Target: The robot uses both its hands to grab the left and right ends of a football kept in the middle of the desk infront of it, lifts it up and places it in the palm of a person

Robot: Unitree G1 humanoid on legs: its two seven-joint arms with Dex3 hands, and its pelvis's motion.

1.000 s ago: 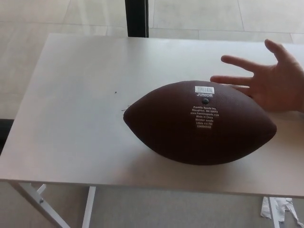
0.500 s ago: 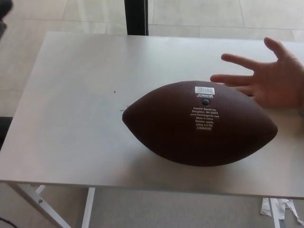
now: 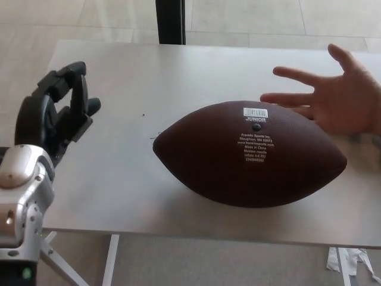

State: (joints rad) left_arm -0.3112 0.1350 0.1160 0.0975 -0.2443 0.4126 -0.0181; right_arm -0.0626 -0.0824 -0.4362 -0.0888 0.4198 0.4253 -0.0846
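Observation:
A brown football [image 3: 250,155] with white print on top lies across the middle of the white desk [image 3: 119,77], long axis left to right. My left hand [image 3: 56,113] has come down at the desk's left edge, well left of the ball and not touching it, fingers apart and holding nothing. A person's open hand [image 3: 336,98], palm up, rests on the desk just behind the ball's right end. My right hand does not show.
The desk's front edge runs along the bottom of the view, with white legs [image 3: 110,259] beneath. A dark post [image 3: 171,21] stands behind the desk. A crumpled white scrap [image 3: 351,262] lies on the floor at the lower right.
My left arm and hand have come into view at the left edge of the desk. The football and the person's hand have stayed where they were.

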